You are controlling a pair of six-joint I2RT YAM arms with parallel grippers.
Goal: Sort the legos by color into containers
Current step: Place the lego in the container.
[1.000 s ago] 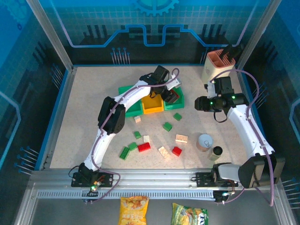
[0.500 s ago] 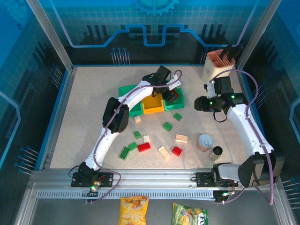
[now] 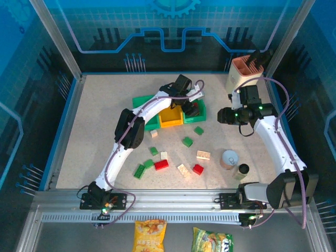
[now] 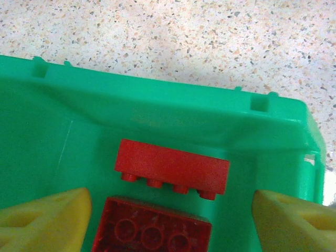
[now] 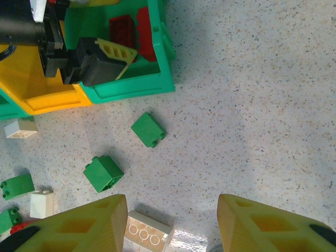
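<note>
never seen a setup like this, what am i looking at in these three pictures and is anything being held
These are two robot arms bolted to the near edge of a table, each ending in a two-finger gripper. The overhead picture looks down from above and behind them. The other two come from small cameras on the wrists, so the yellow wedges at the bottom are each arm's own fingers.

The left gripper hangs over the right green bin with its jaws apart, and two red bricks lie inside the bin. The right gripper is open above the table, holding nothing.

Beside that bin stand a yellow bin and another green bin. Loose bricks, green, cream and red, lie scattered in front.
</note>
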